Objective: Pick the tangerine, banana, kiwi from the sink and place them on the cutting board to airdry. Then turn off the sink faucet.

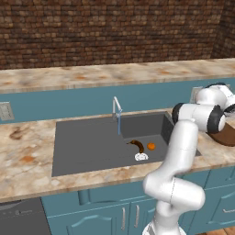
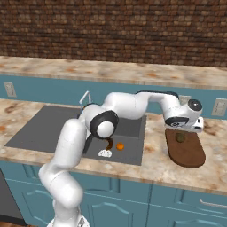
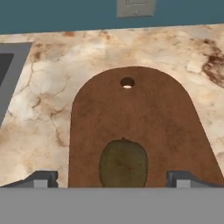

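The olive-brown kiwi (image 3: 123, 162) lies on the dark brown cutting board (image 3: 148, 109), apart from both fingers. My gripper (image 3: 113, 179) hovers just above it, open, with one dark fingertip on each side. From the right base camera the gripper (image 2: 182, 130) sits over the kiwi (image 2: 180, 137) at the board's (image 2: 190, 155) far end. The orange tangerine (image 1: 151, 146) and the dark curved banana (image 1: 137, 145) rest in the sink (image 1: 87, 147) beside a lumpy white object (image 1: 141, 156). A thin blue stream runs from the silver faucet (image 1: 117, 108).
The marble counter (image 3: 39, 109) surrounds the board, and the sink's edge (image 3: 11, 74) lies to its left in the hand view. A wall outlet (image 3: 135, 6) sits on the blue backsplash behind the board. My arm (image 2: 128, 106) arches over the sink's right side.
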Motion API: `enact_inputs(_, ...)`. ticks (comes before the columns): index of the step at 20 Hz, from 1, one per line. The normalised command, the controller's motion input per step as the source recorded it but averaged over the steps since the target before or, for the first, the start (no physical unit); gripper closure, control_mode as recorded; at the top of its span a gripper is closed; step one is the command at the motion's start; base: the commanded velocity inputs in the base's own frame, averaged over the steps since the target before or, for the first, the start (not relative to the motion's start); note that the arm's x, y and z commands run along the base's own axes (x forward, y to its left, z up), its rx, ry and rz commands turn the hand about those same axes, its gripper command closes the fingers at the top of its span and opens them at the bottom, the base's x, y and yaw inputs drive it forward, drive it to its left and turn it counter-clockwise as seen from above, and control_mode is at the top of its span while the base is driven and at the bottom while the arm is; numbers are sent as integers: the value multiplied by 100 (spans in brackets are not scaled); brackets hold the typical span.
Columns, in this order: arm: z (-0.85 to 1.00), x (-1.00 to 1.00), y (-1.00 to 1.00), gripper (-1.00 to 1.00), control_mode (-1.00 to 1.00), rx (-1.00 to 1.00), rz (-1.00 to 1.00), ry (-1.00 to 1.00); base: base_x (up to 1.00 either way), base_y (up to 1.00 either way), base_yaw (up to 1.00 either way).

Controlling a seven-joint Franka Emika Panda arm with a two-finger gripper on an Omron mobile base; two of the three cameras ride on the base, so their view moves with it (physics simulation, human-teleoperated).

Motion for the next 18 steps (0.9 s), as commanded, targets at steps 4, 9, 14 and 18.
enact_inputs(4,25,-55,48,-100,-100,-8,6,-15,0,0,0)
enact_inputs(9,26,-53,40,-100,-100,-6,4,-10,0,0,0)
enact_inputs(14,92,-9,4,-100,-100,0,5,-1,0,0,0)
enact_inputs(18,100,-13,0,-100,-100,0,9,5,0,0,0)
